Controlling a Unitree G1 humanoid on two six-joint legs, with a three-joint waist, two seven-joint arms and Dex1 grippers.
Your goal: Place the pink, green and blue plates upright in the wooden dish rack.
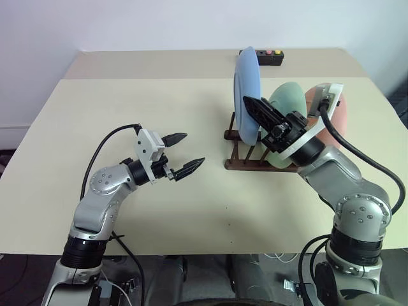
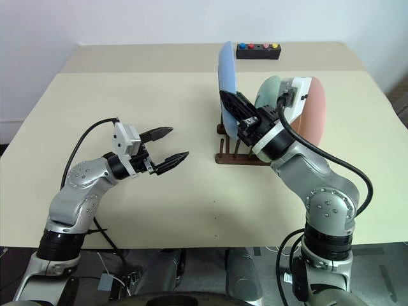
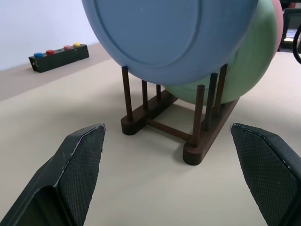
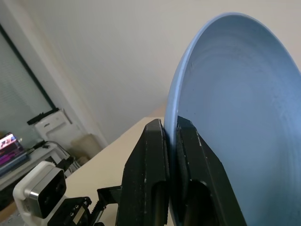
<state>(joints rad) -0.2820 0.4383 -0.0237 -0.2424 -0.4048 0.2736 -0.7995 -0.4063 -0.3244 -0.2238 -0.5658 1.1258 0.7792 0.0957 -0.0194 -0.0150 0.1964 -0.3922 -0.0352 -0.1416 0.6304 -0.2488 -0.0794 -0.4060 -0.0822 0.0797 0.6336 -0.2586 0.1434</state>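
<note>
My right gripper (image 1: 250,105) is shut on the rim of the blue plate (image 1: 245,83); the right wrist view shows both fingers (image 4: 146,155) pinching the edge. The plate stands upright at the left end of the wooden dish rack (image 1: 245,162). Its lower edge is among the left pegs, above the rails. To the right of it the green plate (image 1: 287,99) and the pink plate (image 1: 338,118) stand upright in the rack, partly hidden by my right arm. My left gripper (image 1: 193,149) is open and empty over the table, left of the rack and pointing at it.
A black box with coloured buttons (image 1: 271,57) lies at the table's far edge behind the rack. The beige table (image 1: 127,95) stretches wide to the left and front of the rack.
</note>
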